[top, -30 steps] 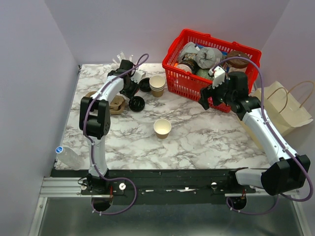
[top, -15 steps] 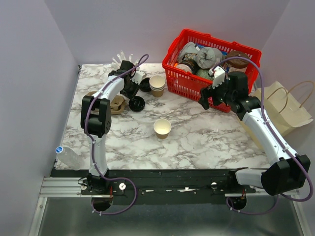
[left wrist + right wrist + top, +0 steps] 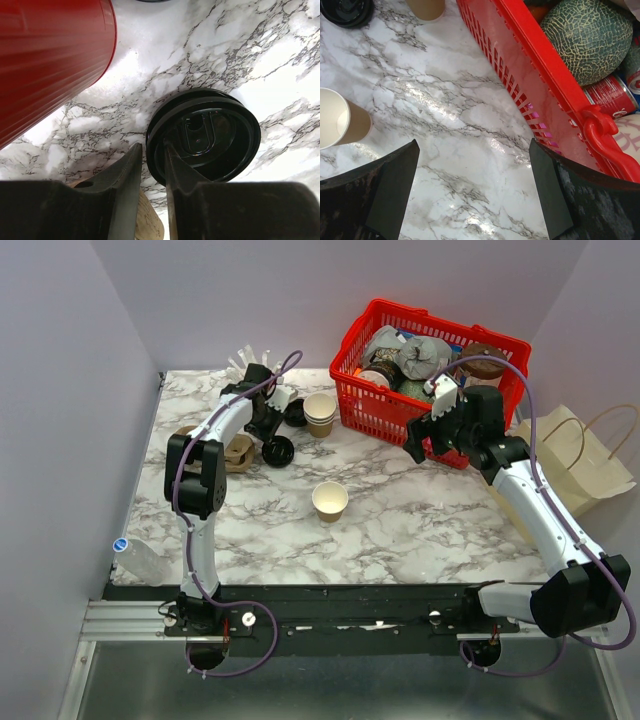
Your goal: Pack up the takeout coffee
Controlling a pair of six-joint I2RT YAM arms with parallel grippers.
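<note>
The takeout coffee (image 3: 330, 500), a small brown paper cup with a pale rim, stands open-topped mid-table; it also shows at the left edge of the right wrist view (image 3: 340, 122). My left gripper (image 3: 272, 435) is down at the back left over a black lid (image 3: 278, 450). In the left wrist view the black lid (image 3: 210, 135) lies flat, and the gripper (image 3: 151, 150) straddles its near rim, one finger inside and one outside with a slim gap. My right gripper (image 3: 425, 448) hovers wide open beside the red basket, with bare marble between its fingers (image 3: 474, 145).
A red cup of straws (image 3: 50, 60) stands behind and slightly left of the lid. Nearby are a stack of cream cups (image 3: 320, 413), a second black lid (image 3: 295, 412) and a cardboard carrier (image 3: 235, 452). The red basket (image 3: 430, 370) holds groceries. A paper bag (image 3: 585, 465) lies right, a bottle (image 3: 140, 558) front left.
The left gripper's jaws have narrowed around the lid's rim, and the arm has shifted very slightly. The right arm and the cup have not moved.
</note>
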